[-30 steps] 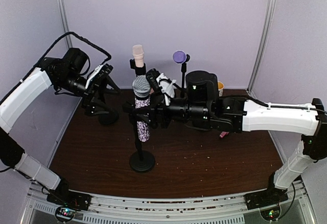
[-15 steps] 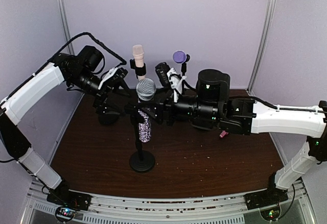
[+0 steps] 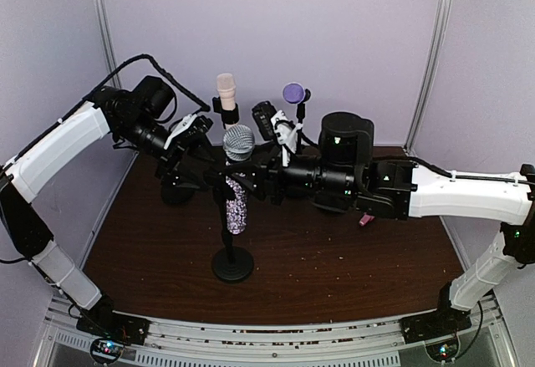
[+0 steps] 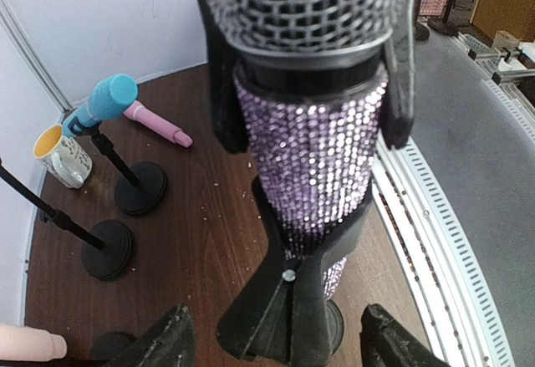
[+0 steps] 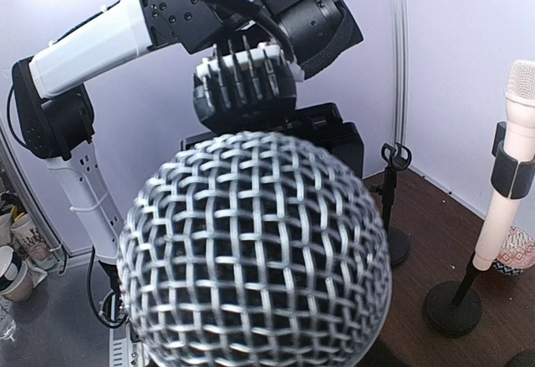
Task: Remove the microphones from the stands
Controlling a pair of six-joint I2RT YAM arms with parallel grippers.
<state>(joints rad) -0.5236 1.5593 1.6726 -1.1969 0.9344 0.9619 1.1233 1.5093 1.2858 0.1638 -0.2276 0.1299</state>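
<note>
microphone point(image 3: 236, 204): upright in stand point(image 3: 232, 264) clip, on desk point(image 3: 334, 258) | left pincer point(image 4: 284, 342): closing, fingers astride clip | right pincer point(image 3: 248, 179): flanks microphone neck, contact unclear; mesh head blocks its wrist view

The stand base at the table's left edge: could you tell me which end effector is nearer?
Left. The left end effector reaches the sparkly microphone from the stand base's side; the right end effector is farther right, at the sparkly microphone.

Robot lab test booth: plain lilac walls point(image 3: 334, 24), aluminium posts point(image 3: 438, 41), dark tabletop point(image 3: 334, 258).
</note>
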